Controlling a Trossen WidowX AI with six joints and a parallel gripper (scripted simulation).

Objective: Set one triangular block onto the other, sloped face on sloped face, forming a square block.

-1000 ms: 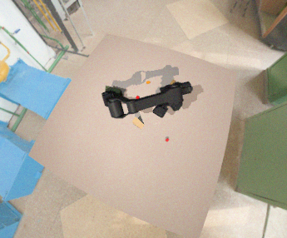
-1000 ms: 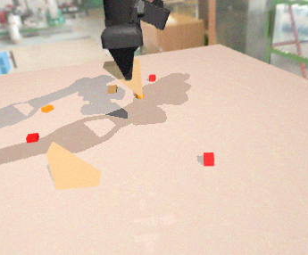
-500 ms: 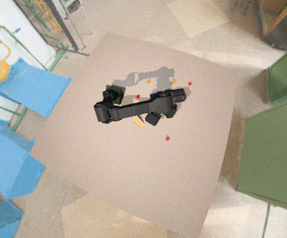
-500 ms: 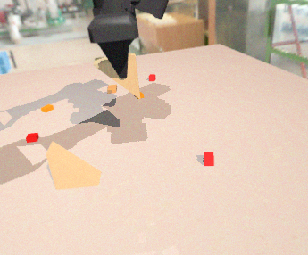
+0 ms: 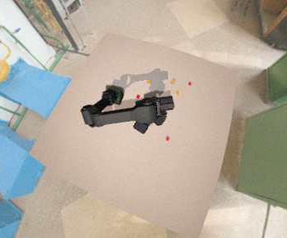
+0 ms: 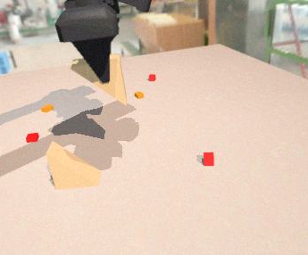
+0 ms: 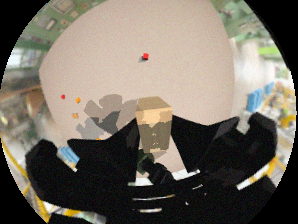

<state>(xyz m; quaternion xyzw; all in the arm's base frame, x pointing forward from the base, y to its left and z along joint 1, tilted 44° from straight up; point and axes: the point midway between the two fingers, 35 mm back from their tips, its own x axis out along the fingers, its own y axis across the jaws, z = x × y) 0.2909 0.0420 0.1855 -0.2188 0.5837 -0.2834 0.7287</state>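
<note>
One tan triangular block point(image 6: 73, 171) rests on the table point(image 6: 171, 214), its high edge at the left and its slope falling to the right in the exterior view. My gripper point(image 6: 104, 81) point(image 7: 152, 117) is shut on the other tan triangular block point(image 6: 117, 80) point(image 7: 154, 106). The held block is in the air, tilted with a narrow end pointing down, behind the resting block in the exterior view and apart from it. The wrist view shows it between both fingers. In the top view the arm hides most of both blocks.
Small red cubes point(image 5: 167, 138) point(image 6: 208, 159) point(image 7: 145, 56) and orange pieces point(image 5: 177, 92) point(image 6: 139, 94) point(image 7: 78, 100) lie scattered on the table. A small tan block point(image 5: 173, 81) point(image 7: 75, 115) lies near two of them. Arm shadows cross the table.
</note>
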